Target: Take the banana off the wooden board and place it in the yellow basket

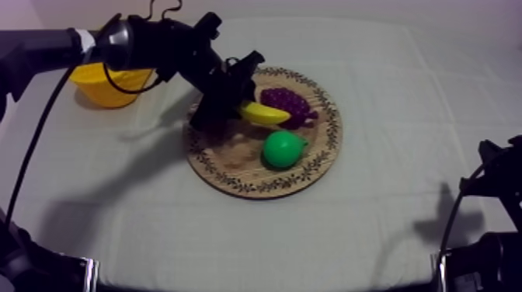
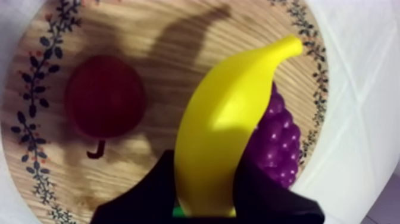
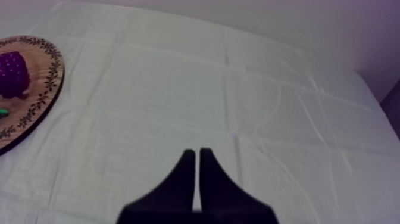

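Left jaws were clamped on the banana (image 2: 229, 119), closed just to the width of the fruit and pinching it near its middle. It jutted out on both sides of them over the wooden board (image 2: 178, 36). Whether it had cleared the wood, I couldn't tell.

That grip was the worry. Even a hold near the middle (on what looked like smooth toy plastic) could let the banana pivot or slide free once the arm swung away. The grapes (image 2: 277, 140) sat right against the banana's side just ahead of the jaws, so a sideways drag could shove the bunch or tip it toward the rim. The small red fruit (image 2: 106, 97) lay ahead of the jaws on the other side, apart from the banana and at less risk. The pear (image 1: 281, 148) sat past the banana from the jaws.

The yellow basket (image 1: 109, 85) stood behind the jaws, back along the arm, well apart from the board. A jutting end could catch its rim, and the banana would drop onto the worktop (image 1: 373, 225).

Right jaws were pressed together, holding nothing, over bare cloth.
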